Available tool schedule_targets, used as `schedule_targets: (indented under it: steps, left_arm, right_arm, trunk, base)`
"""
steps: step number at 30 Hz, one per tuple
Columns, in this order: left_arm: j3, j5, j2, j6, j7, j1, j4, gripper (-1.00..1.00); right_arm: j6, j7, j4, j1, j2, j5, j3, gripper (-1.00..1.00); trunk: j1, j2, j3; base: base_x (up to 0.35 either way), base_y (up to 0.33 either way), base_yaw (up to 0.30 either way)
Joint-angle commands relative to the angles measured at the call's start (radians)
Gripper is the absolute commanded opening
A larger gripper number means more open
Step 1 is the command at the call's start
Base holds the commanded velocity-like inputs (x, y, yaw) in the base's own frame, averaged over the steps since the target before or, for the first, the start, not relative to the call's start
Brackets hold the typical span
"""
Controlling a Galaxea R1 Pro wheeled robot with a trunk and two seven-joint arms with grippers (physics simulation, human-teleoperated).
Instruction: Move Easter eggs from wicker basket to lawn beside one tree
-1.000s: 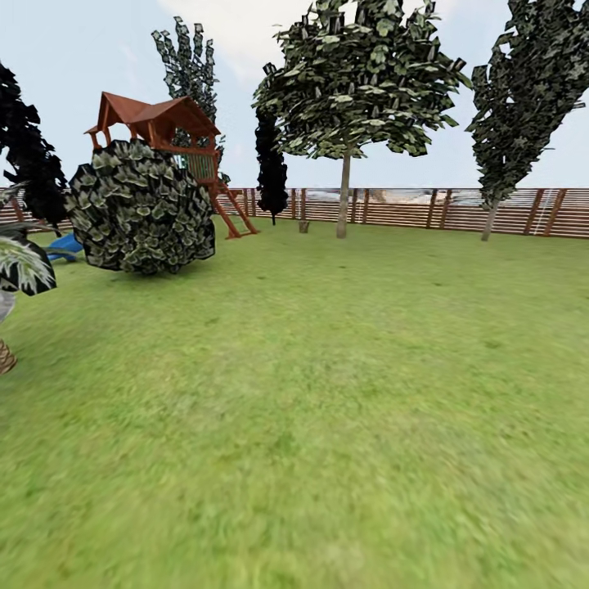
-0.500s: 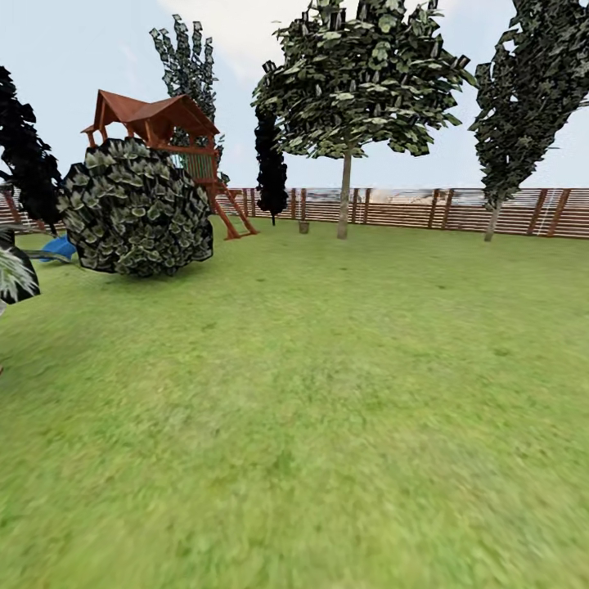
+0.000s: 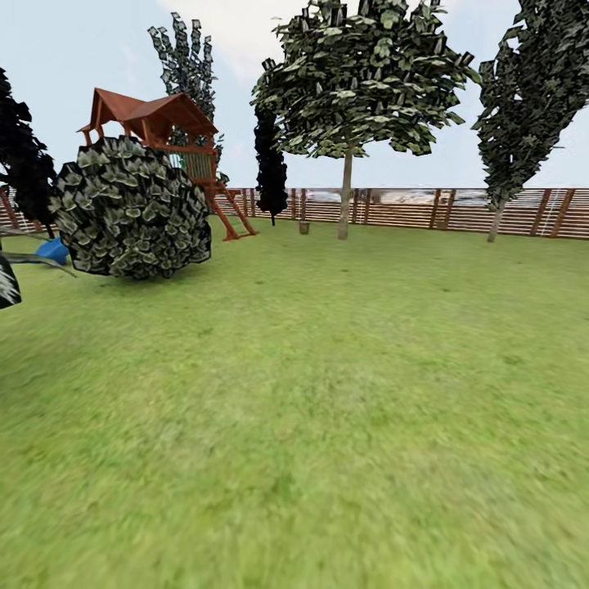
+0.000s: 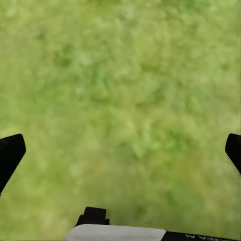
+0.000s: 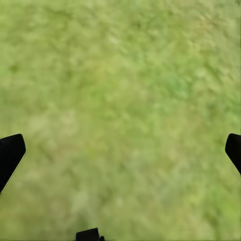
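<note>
The lawn [image 3: 327, 393] fills the lower frame; the tree [image 3: 345, 196] stands upper centre before the fence [image 3: 425, 209]. A small brown thing, perhaps the wicker basket [image 3: 303, 227], sits just left of its trunk. Left gripper [image 4: 120, 150] and right gripper [image 5: 120, 150] hang spread wide, empty. Eggs likely smooth, rolling: clasp each across the middle.

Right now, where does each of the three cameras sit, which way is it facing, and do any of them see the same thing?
Head view: on the robot's head, facing forward across the mottled green lawn to the brown slat fence and the pale-trunked leafy tree.
Left wrist view: on the left arm, facing down at grass; the open left end effector frames it.
Right wrist view: likewise over grass, with the open right end effector.
Shared: lawn in all three.
</note>
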Motion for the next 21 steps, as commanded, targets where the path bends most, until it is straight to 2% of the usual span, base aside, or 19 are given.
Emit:
schedule_targets:
  steps: [1, 21]
  left_arm:
    - [0.000, 0.004, 0.000, -0.002, 0.001, 0.000, -0.001, 1.00]
    - [0.002, 0.009, 0.004, -0.001, 0.000, 0.000, 0.002, 1.00]
  right_arm:
    - [-0.006, 0.002, 0.002, -0.001, 0.000, -0.005, -0.001, 1.00]
    - [-0.006, 0.002, 0.002, -0.001, 0.000, -0.005, -0.001, 1.00]
  trunk:
    - [0.001, -0.001, -0.001]
    - [0.001, -0.001, -0.001]
  base:
    - [0.340, 0.000, 0.000]
    - [0.339, 0.000, 0.000]
